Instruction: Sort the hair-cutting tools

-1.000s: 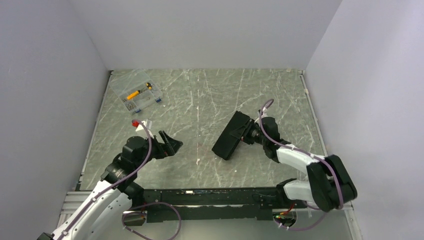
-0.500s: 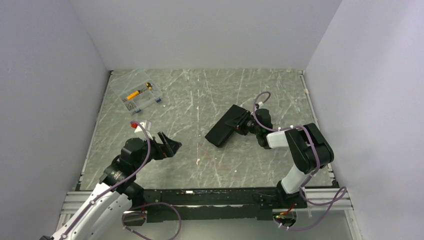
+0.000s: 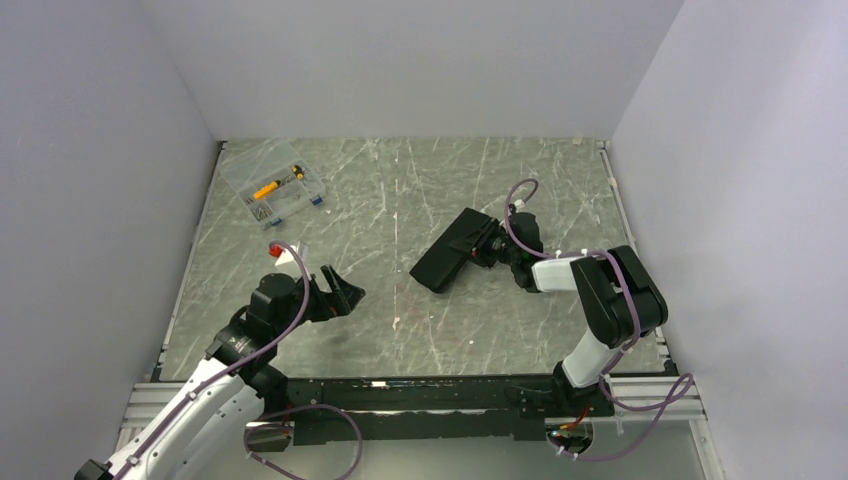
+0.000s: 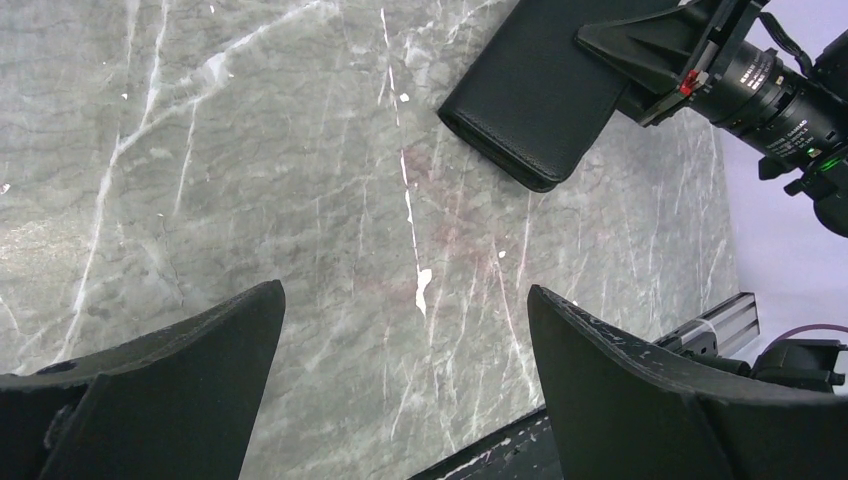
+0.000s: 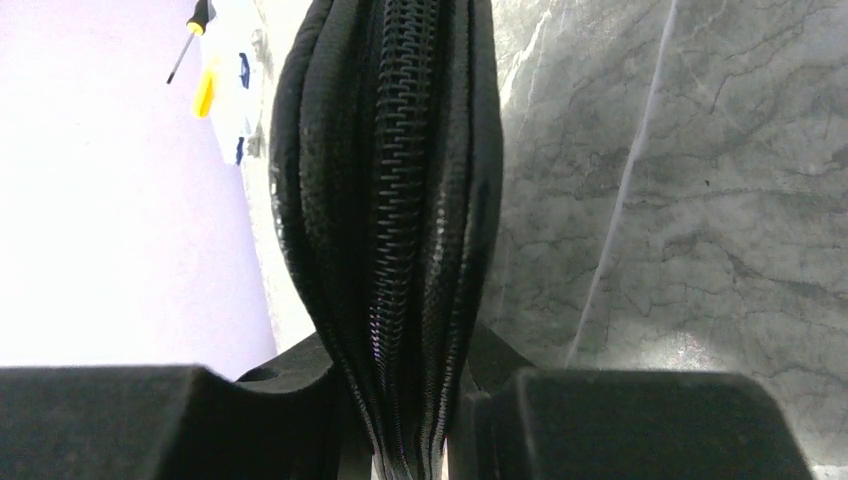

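Two grippers in view. The left gripper [image 3: 343, 288] hovers over the near-left part of the surface [image 3: 400, 190], its fingers spread wide. In its wrist view only grey veined stone shows between them.

The right gripper [image 3: 487, 247] is clamped on one end of the flat black case [image 3: 447, 258], just right of the surface's middle. The case's long axis runs from near-left to far-right, with the free end pointing toward the left arm. In the right wrist view I see the case edge-on between the fingers, its zip [image 5: 400, 200] closed along the visible length. I cannot tell whether the case touches the surface.

The clear plastic box [image 3: 272, 188], with yellow parts inside, sits by the far-left corner, well apart from the right arm.

Hair-cutting tools: I cannot tell where they lie, as no view shows them.
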Robot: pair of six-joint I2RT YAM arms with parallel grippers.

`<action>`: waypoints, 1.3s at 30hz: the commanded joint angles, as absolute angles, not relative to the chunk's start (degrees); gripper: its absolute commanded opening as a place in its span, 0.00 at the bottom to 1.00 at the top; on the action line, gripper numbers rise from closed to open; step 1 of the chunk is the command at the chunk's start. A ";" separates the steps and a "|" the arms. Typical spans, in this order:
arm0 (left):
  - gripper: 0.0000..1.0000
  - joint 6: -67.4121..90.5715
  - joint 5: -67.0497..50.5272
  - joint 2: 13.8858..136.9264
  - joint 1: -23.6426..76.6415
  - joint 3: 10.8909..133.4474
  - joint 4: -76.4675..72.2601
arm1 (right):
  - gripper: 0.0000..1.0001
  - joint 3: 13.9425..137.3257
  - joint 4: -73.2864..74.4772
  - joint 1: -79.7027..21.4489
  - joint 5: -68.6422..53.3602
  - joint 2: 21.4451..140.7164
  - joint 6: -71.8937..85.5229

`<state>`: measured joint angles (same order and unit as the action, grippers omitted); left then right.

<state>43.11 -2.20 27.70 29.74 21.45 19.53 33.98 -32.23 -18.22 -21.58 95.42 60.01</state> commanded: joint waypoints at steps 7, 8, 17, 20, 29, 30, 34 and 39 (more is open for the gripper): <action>0.96 42.47 -2.37 28.20 29.97 21.71 17.37 | 0.33 34.51 -27.96 -18.14 -18.95 93.93 54.59; 0.96 42.45 -2.44 28.09 29.95 21.72 17.43 | 0.33 34.39 -27.83 -18.11 -18.96 93.73 54.52; 0.96 42.45 -2.50 27.55 30.03 21.34 17.83 | 0.47 33.66 -26.14 -18.11 -18.36 91.71 53.40; 0.96 42.46 -2.63 27.68 29.92 21.27 17.89 | 0.58 34.00 -24.17 -18.19 -17.65 90.75 52.86; 0.97 42.43 -1.95 27.67 29.97 21.42 18.45 | 0.95 32.56 -13.01 -18.11 -13.22 80.46 48.95; 0.97 42.45 -1.53 27.77 30.04 21.64 18.88 | 0.98 32.25 -11.17 -18.04 -12.60 78.35 48.13; 0.99 41.53 -0.18 28.17 30.05 22.70 20.56 | 1.00 32.71 -0.87 -18.24 -7.43 67.83 44.30; 0.99 39.64 -0.17 33.32 30.41 23.25 17.46 | 1.00 34.63 13.86 -20.81 6.06 52.56 42.29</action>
<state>41.54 -1.19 29.89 29.89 21.45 19.92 32.21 1.08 -18.96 -6.55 62.02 45.54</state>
